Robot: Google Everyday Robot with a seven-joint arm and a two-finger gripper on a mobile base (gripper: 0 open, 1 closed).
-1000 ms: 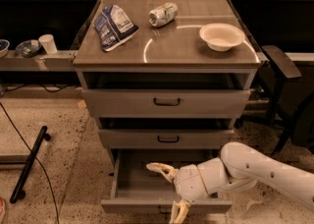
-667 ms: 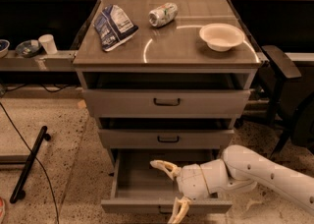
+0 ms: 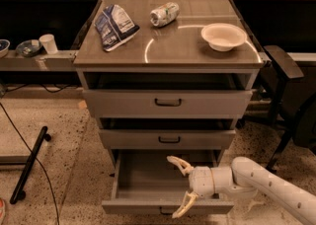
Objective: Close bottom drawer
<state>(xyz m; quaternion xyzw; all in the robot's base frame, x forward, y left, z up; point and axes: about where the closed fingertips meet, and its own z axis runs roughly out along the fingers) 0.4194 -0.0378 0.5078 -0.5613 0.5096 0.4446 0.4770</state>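
The bottom drawer [image 3: 143, 205] is the lowest of three grey drawers in the cabinet and stands pulled far out, its inside bare. Its small dark handle shows at the front panel's lower edge. My gripper [image 3: 177, 187] reaches in from the right on a white arm, open, with one cream finger [image 3: 177, 162] over the drawer's inside and the other finger [image 3: 181, 208] down at the front panel, straddling the drawer's front edge. It holds nothing.
The middle drawer [image 3: 168, 139] and top drawer [image 3: 168, 102] are each pulled out a little. On the cabinet top lie a chip bag [image 3: 115, 25], a crushed can [image 3: 164, 14] and a white bowl [image 3: 223, 36]. A black pole [image 3: 30, 164] lies on the floor at left; a dark chair [image 3: 291, 100] stands right.
My gripper has shifted slightly to the right and down along the drawer's front edge. The drawer stays open as before.
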